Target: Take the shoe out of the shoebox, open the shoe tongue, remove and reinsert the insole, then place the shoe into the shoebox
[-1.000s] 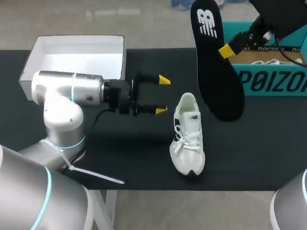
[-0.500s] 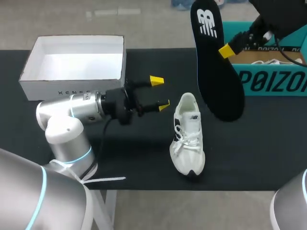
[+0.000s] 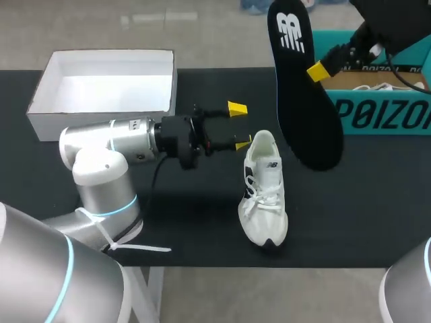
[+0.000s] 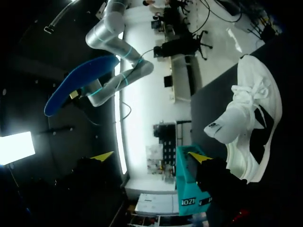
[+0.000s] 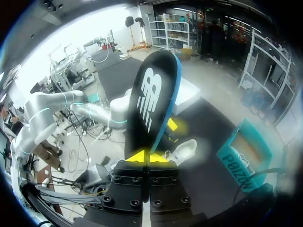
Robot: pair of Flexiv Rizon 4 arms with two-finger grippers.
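The insole (image 3: 303, 87) is held above the table (image 3: 350, 202) by the right gripper (image 3: 318, 70), clamped on it; the left gripper (image 3: 240, 126) is spread wide, empty, just beside the shoe (image 3: 264, 195)

Print present, not transcribed:
- insole (image 3: 301, 84), 12 o'clock: large white logo
- teal box (image 3: 384, 116), 2 o'clock: dark block lettering on its side
- shoe (image 3: 264, 202), centre: small dark mark on its side
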